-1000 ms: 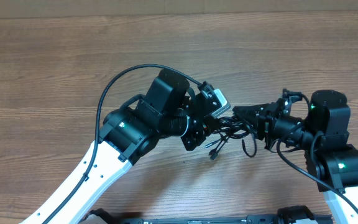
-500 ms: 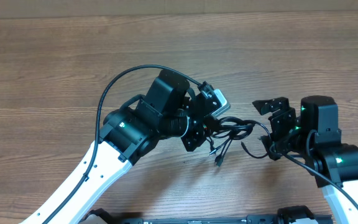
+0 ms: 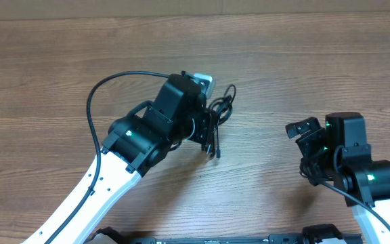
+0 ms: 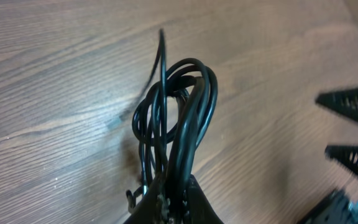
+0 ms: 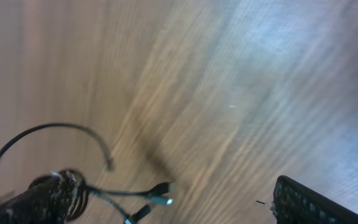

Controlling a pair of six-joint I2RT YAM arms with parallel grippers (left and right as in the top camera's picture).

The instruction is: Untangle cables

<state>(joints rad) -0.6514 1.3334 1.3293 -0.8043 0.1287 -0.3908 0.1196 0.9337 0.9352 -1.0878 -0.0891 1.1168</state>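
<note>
The left pincer (image 4: 170,200) is clamped tight on the cables (image 4: 180,118). They rise from its fingertips as a bunch of thin black loops, with one loose strand poking up past the rest. From above, the bunch sits just off the tip of the left arm, near the middle of the wooden table (image 3: 296,61). A small plug end (image 3: 216,153) trails toward the near edge. I can't tell whether the bunch touches the wood.

The right pincer (image 3: 305,137) stands wide and grips nothing, well apart from the cables, over to the right. Its own camera is blurred, showing a finger in the lower right corner and cables at the lower left, with wood grain between them.
</note>
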